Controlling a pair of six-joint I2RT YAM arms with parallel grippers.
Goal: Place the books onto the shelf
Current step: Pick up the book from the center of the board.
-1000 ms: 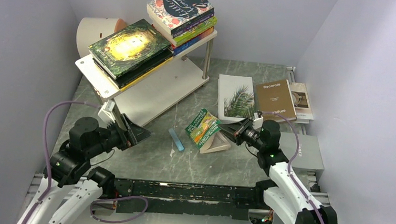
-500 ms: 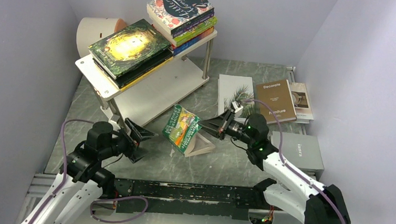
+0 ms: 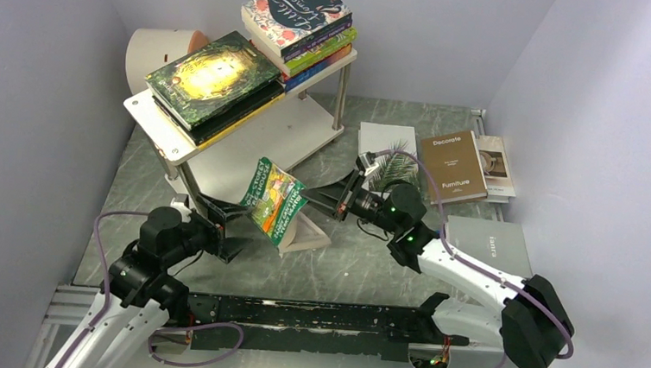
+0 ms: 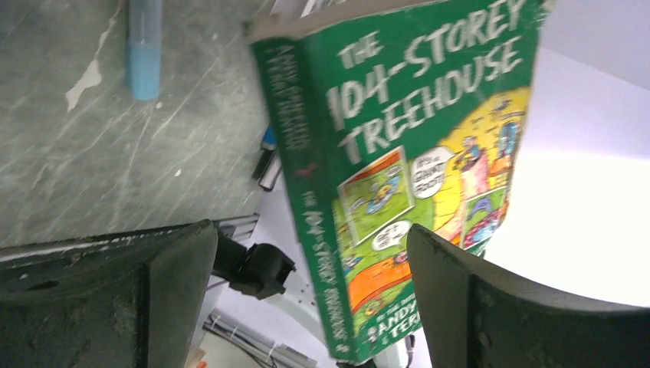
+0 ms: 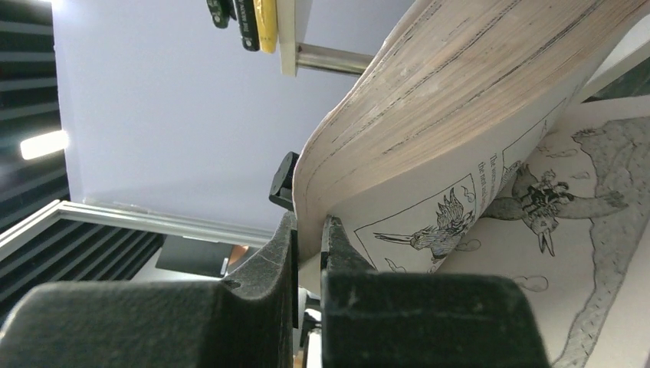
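Just in front of the shelf (image 3: 259,149), over the worktop (image 3: 351,268), the green Treehouse book (image 3: 273,200) is held up tilted, its pages splayed open. The right pincer (image 3: 310,207) is clamped on a few pages. The left pincer (image 3: 226,226) gapes wide just beside the book's cover, gripping nothing.

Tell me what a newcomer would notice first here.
The green Treehouse book hangs open at the centre, the right end effector shut on some of its pages. The left end effector gapes wide just beside it. Behind, the white shelf carries two book stacks on its top tier.
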